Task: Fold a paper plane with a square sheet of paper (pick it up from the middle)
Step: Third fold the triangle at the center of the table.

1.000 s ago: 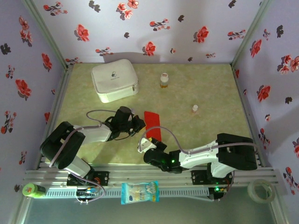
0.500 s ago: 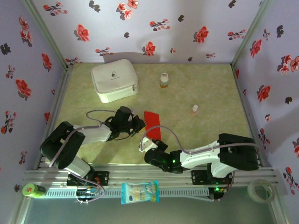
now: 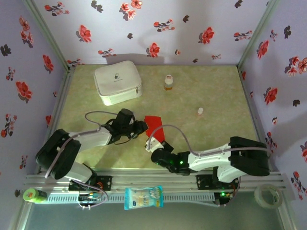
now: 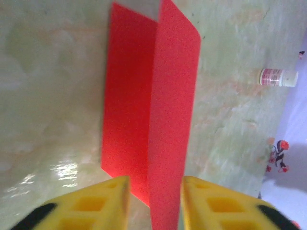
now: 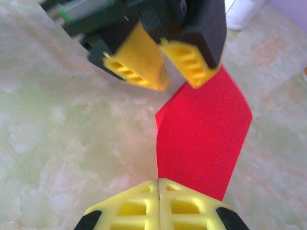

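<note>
Right gripper pinching red paper, near edge hidden

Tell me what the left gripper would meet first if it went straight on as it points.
The red sheet of paper: its raised fold stands between the open fingers of the left gripper, so it would likely push into that at once. The small bottle sits off to the side.

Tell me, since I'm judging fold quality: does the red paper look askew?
Yes. The square sheet of paper is not flat: one half stands up along the crease between the open left fingers, and the sheet kinks partway up from the shut right fingers pinching its near end.
</note>
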Motion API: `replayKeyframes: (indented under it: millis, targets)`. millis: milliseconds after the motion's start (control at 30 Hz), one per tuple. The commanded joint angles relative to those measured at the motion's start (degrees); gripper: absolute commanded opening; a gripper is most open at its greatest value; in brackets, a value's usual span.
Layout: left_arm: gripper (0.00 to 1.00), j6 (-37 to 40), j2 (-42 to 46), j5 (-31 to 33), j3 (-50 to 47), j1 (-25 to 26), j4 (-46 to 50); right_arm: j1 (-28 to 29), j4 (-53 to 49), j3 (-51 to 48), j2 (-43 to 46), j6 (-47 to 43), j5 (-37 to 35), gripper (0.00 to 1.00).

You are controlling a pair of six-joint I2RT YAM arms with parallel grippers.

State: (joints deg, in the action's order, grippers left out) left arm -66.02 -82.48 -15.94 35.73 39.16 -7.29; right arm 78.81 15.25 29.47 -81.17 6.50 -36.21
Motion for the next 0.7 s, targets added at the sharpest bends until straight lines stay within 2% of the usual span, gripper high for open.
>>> replayKeyframes:
  millis: [0,33,100,267,433,667]
  targets:
    - [0.41,6.46,4.94,4.9,4.14,-1.26,11.52,-4.92,2.74,-2.26,3.44,7.39,15.49,0.0]
    - [0.43,7.87,5.93,5.86,5.16,-1.58,14.05,-6.86,3.49,-2.66,4.11,8.84,21.45,0.0]
    - [0.45,10.38,7.16,6.62,6.87,-2.33,17.14,-10.04,3.85,-2.75,4.83,12.07,28.24,0.0]
    - [0.45,16.77,6.26,3.51,11.61,-3.21,15.58,-17.79,3.84,-2.58,5.21,20.1,39.56,0.0]
    - [0.38,21.86,-1.45,-2.36,18.46,-3.21,16.16,-21.7,5.32,-1.74,4.24,23.15,47.0,0.0]
    - [0.26,24.07,-13.39,-8.82,25.44,-3.21,18.06,-22.6,6.79,-0.76,2.34,24.2,50.82,0.0]
